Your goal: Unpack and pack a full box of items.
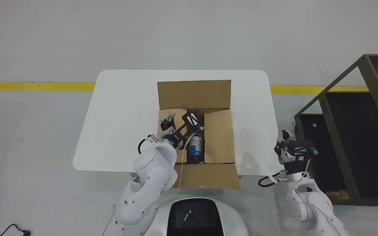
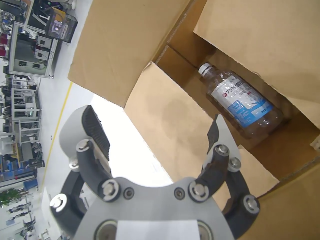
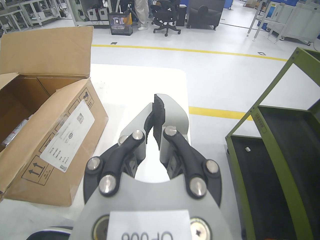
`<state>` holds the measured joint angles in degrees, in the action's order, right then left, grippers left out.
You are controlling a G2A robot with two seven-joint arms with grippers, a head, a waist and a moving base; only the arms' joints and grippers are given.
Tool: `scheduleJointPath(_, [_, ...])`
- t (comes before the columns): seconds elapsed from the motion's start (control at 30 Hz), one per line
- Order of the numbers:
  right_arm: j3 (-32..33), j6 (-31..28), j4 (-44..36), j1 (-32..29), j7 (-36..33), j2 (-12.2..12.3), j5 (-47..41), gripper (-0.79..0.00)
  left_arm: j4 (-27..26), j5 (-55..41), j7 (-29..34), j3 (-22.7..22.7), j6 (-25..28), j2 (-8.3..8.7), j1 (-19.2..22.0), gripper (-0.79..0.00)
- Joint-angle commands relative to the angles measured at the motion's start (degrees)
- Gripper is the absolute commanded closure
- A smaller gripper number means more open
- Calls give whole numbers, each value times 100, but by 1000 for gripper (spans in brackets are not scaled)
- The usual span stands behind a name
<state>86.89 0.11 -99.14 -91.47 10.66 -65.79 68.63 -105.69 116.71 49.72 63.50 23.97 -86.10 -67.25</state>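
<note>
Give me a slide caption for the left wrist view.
Open left tool over a cardboard box with a clear bottle lying inside.

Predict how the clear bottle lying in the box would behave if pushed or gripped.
The bottle lies on its side and looks round, so a push would probably roll it against the box wall. Its clear plastic looks smooth and thin, so it may slip or dent under a firm squeeze.

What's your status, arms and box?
Left gripper open at box edge. Right gripper shut, empty, off to the side. Bottle lying flat inside. Side flap folded inward beside it.
</note>
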Motion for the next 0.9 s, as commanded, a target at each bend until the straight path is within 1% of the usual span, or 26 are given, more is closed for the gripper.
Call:
scheduleJointPath(0.0, [-2, -4, -8, 7, -2, -7, 22, 0, 107, -8, 107, -228, -144, -38, 28, -785])
scheduleJointPath(0.1, [11, -11, -32, 12, -22, -17, 38, 0, 389, -38, 346, -479, -374, -107, 173, -785])
scheduleJointPath(0.27, [20, -7, -41, -14, -10, -36, 42, 0, 1001, 69, 818, -803, -716, -226, 543, -785])
scheduleJointPath(0.4, [39, -21, -17, -33, -3, -50, 35, 0, 1335, 353, 1083, -944, -955, -291, 770, -785])
scheduleJointPath(0.63, [66, -49, 39, -16, 13, -74, 22, 0, 1538, 687, 1364, -950, -1192, -348, 872, -785])
scheduleJointPath(0.77, [58, -65, 59, 10, 16, -89, 25, 0, 1531, 867, 1284, -940, -1256, -358, 821, -785])
scheduleJointPath(0.8, [55, -72, 65, 19, 15, -93, 30, 0, 1520, 912, 1261, -929, -1267, -357, 799, -680])
scheduleJointPath(0.87, [49, -79, 76, 36, 11, -100, 38, 0, 1487, 944, 1239, -897, -1282, -361, 753, -339])
